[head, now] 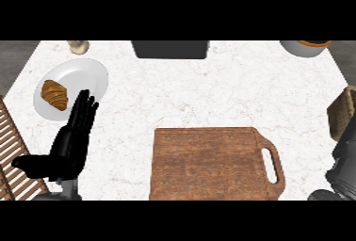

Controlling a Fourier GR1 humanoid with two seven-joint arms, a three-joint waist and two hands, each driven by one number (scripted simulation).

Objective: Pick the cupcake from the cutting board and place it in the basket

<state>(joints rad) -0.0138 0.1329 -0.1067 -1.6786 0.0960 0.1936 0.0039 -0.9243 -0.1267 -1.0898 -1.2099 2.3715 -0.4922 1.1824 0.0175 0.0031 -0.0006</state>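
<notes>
- The middle of the surface [208,94] lay bare between the plate [90,75] at the left and the basket [342,113] at the right edge, leaving a wide lane.
- The cutting board [208,164] filled the near centre, its top bare.
- The left robot hand [73,136] stood with straight fingers just beside the plate, narrowing the left passage.
- A dark box [170,49] and a pot [306,47] lined the far edge.

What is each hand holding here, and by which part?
The left hand holds nothing, its fingers straight. The right hand is mostly cut off at the edge, so it cannot be told.
</notes>
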